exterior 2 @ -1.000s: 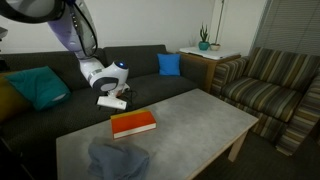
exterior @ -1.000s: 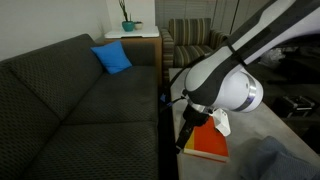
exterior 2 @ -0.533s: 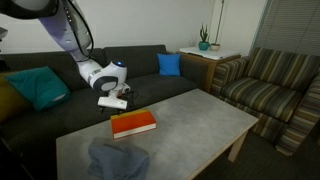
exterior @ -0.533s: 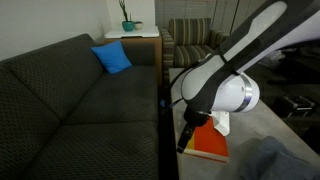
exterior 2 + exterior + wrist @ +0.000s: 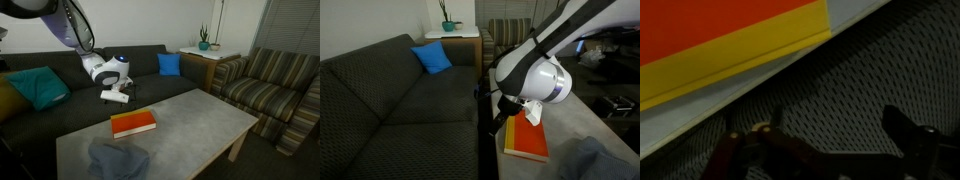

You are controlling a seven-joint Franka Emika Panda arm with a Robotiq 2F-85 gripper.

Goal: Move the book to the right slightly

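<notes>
Scene layout, in an exterior view:

- Teal cushion (image 5: 38, 85): lies on the dark sofa (image 5: 140, 58), at its left end.
- Robot arm (image 5: 72, 30): enters from the upper left and bends down over the sofa seat.
- Gripper (image 5: 115, 96): hangs above the gap between the sofa and the table (image 5: 200, 120), just beyond the table's sofa-side edge. It touches nothing.
- Grey cloth (image 5: 118, 160): lies crumpled at the near left corner of the table.
- The book (image 5: 133, 124): lies flat on the table, orange cover up, near the sofa-side edge and toward the table's left end. It is just beside the cloth and apart from the gripper.
- Blue cushion (image 5: 169, 64): leans against the sofa back at the right end.
- Side table (image 5: 208, 54): stands beyond the sofa's right arm and carries a potted plant (image 5: 204, 40).
- Striped armchair (image 5: 265, 90): stands right of the table.

Wrist view:

- The book (image 5: 720, 30) fills the upper left, with a yellow band along its lower edge. Below it runs the pale table edge (image 5: 700, 125), then the dotted sofa fabric (image 5: 860, 80).
- The gripper (image 5: 825, 150) shows at the bottom of the picture. Its two fingers (image 5: 908, 132) stand well apart, with only sofa fabric between them. The jaws are spread and hold nothing.

Opposite exterior view:

- The gripper (image 5: 505, 128) hangs at the table's sofa-side edge, beside the book (image 5: 525, 140). Contact cannot be judged from here.
</notes>
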